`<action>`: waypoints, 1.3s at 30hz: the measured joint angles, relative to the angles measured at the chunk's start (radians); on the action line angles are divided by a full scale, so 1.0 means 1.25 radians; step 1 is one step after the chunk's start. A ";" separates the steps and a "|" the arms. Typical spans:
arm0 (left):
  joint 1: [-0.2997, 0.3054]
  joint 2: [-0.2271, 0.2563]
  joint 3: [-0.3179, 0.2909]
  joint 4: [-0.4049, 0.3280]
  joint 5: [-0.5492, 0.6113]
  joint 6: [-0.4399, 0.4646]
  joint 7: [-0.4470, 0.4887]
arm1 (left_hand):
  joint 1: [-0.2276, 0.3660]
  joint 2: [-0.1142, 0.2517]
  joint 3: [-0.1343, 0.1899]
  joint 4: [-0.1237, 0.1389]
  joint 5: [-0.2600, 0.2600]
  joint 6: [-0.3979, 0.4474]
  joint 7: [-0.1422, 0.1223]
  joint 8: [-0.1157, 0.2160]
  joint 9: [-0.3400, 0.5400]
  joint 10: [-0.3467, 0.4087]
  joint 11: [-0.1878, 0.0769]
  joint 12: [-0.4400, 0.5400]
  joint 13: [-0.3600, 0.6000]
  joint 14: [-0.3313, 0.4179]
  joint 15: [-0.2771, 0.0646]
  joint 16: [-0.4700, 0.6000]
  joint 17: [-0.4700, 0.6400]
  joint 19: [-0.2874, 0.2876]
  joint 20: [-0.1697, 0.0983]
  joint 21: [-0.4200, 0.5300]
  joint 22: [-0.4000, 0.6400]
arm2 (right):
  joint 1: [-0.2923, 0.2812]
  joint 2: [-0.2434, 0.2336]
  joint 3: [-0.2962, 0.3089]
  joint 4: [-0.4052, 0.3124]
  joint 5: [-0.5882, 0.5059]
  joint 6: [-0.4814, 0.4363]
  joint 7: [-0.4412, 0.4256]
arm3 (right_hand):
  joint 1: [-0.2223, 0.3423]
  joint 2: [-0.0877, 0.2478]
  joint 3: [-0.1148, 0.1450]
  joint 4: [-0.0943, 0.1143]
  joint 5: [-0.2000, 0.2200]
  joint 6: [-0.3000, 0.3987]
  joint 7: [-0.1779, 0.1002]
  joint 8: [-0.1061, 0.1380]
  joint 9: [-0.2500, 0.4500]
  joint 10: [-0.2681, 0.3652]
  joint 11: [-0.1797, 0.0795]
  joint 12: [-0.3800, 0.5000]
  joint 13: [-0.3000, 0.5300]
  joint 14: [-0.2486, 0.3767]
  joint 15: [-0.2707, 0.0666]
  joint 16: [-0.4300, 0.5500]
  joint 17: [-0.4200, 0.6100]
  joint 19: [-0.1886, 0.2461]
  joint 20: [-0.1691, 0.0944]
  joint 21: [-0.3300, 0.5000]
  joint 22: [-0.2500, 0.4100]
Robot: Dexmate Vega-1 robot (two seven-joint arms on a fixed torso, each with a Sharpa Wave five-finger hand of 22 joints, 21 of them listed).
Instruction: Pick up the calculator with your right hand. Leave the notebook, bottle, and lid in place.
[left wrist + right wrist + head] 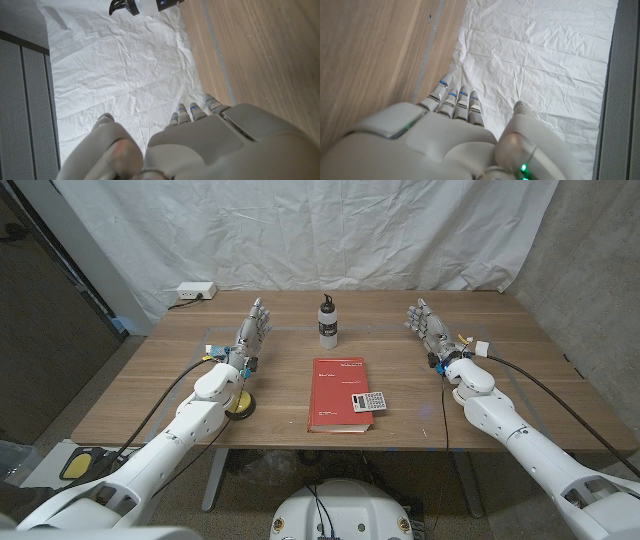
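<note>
A: Near edge first. Red notebook [339, 394] at mid-table, close to the near edge, long axis running near to far. Calculator [371, 401] lying on its near right corner, overhanging the right side slightly, long axis across the table, tilted a little.

B: Writing?

A: White print on the notebook cover, too small to read. Calculator keys visible, no legible brand.

B: Lid?

A: Yellow disc on a dark base [240, 405], near left part of the table, partly under the left forearm.

B: Hands?

A: Left hand [253, 330] and right hand [428, 326] both upright toward the far side, fingers extended and apart, holding nothing. Well apart from the calculator.

B: Far edge?

A: Bottle [328, 323], white body, black cap, upright beyond the notebook. Dark label, unreadable. White power strip [195, 291] at the far left corner.

B: Wrist views?

A: Left wrist: bottle [145, 6] against the white backdrop [120, 70]. Right wrist: fingers [455, 102], wood, backdrop.
</note>
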 measured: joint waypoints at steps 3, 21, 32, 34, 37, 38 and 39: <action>0.006 0.004 0.000 -0.015 0.002 0.005 0.007 | 0.003 0.003 0.000 0.000 0.000 0.006 0.006 0.001 0.000 0.010 0.001 0.004 0.000 0.010 0.000 0.004 0.000 0.012 -0.002 0.000 0.000 | 0.001 -0.001 -0.001 0.000 0.000 -0.001 0.003 | 0.000 0.000 0.001 -0.001 0.000 0.003 0.003 0.000 0.000 0.004 0.004 0.000 0.000 0.002 0.002 0.000 0.000 0.007 -0.001 0.000 0.000; 0.023 0.020 -0.002 -0.065 0.015 0.032 0.042 | 0.006 0.006 0.000 0.000 0.003 0.016 0.004 0.006 0.000 0.014 -0.004 0.004 0.004 0.012 0.002 0.004 0.000 0.015 -0.004 0.000 0.000 | -0.023 -0.025 0.007 -0.054 -0.001 -0.015 -0.015 | 0.016 0.010 0.010 -0.010 0.000 0.020 0.003 0.000 0.000 0.023 0.006 0.000 0.000 0.025 0.005 0.003 -0.002 0.023 -0.003 -0.003 0.000; 0.025 0.020 -0.006 -0.064 0.008 0.022 0.028 | 0.014 0.014 -0.002 -0.002 0.003 0.025 0.004 0.006 0.000 0.028 -0.002 0.004 0.004 0.020 0.002 0.004 0.000 0.015 -0.004 -0.004 0.000 | -0.042 -0.032 0.013 -0.083 -0.001 -0.017 -0.028 | 0.016 0.010 0.012 -0.012 0.000 0.026 0.000 0.000 0.000 0.033 0.005 0.000 0.000 0.034 0.006 0.003 -0.002 0.032 -0.003 -0.006 0.000; 0.025 0.019 -0.008 -0.062 0.005 0.017 0.027 | 0.014 0.014 -0.002 -0.002 0.003 0.028 0.001 0.006 0.000 0.028 -0.001 0.004 0.004 0.021 0.003 0.004 0.000 0.015 -0.004 -0.004 0.000 | -0.052 -0.037 0.016 -0.097 -0.001 -0.017 -0.033 | 0.016 0.010 0.012 -0.013 0.000 0.026 0.000 0.000 0.000 0.034 0.006 0.000 0.000 0.041 0.005 0.003 -0.002 0.037 -0.003 -0.006 0.000; 0.025 0.019 -0.009 -0.061 0.005 0.015 0.026 | 0.014 0.014 -0.002 -0.002 0.003 0.029 0.000 0.006 0.000 0.028 -0.001 0.004 0.004 0.021 0.003 0.004 0.000 0.015 -0.004 -0.010 0.003 | -0.063 -0.043 0.020 -0.112 -0.002 -0.016 -0.041 | 0.016 0.010 0.010 -0.015 0.000 0.026 0.000 0.000 0.000 0.037 0.009 0.000 0.000 0.043 0.006 0.003 -0.002 0.039 -0.001 -0.009 0.000; 0.025 0.019 -0.009 -0.061 0.005 0.015 0.026 | 0.017 0.017 -0.002 -0.002 0.003 0.029 0.000 0.006 0.000 0.028 -0.001 0.004 0.004 0.024 0.000 0.004 0.000 0.015 -0.004 -0.010 0.004 | -0.067 -0.046 0.021 -0.118 -0.003 -0.016 -0.045 | 0.016 0.010 0.010 -0.015 0.000 0.026 0.000 0.000 0.000 0.037 0.009 0.000 0.000 0.043 0.006 0.003 -0.002 0.039 -0.001 -0.009 0.000; 0.025 0.019 -0.009 -0.061 0.005 0.015 0.026 | 0.017 0.017 -0.002 -0.002 0.006 0.029 0.000 0.006 0.000 0.028 -0.001 0.004 0.004 0.024 0.000 0.004 0.000 0.015 -0.004 -0.010 0.004 | -0.071 -0.048 0.023 -0.123 -0.003 -0.016 -0.045 | 0.016 0.010 0.010 -0.015 0.000 0.026 0.000 0.000 0.000 0.037 0.009 0.000 0.000 0.043 0.006 0.003 -0.002 0.039 -0.001 -0.009 0.000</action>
